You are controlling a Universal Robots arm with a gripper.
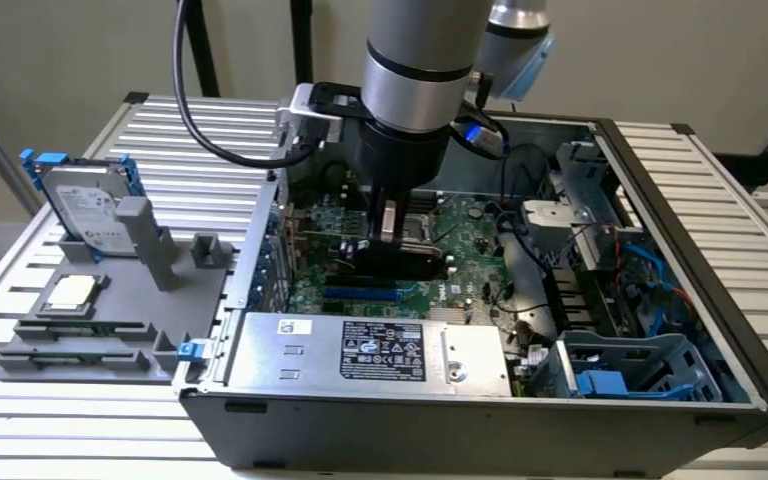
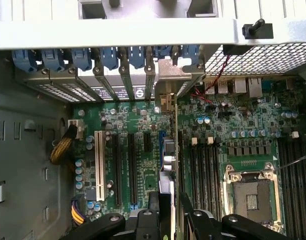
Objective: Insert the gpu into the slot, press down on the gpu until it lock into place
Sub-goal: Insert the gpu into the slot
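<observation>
ROBOT ARM AT WORK IN AN OPEN COMPUTER CASE (image 1: 491, 430): The gripper (image 1: 394, 232) pinches the gpu (image 1: 391, 262) by its upper edge, with a finger pressed against each face. The card is a thin black rectangle standing upright over the green motherboard (image 1: 471, 225). Its lower edge sits just behind the bright-blue slot (image 1: 357, 295). In the wrist view the card appears edge-on as a narrow strip, with its silver bracket (image 2: 168, 95) at the case's rear wall. Whether it is fully seated cannot be told.
</observation>
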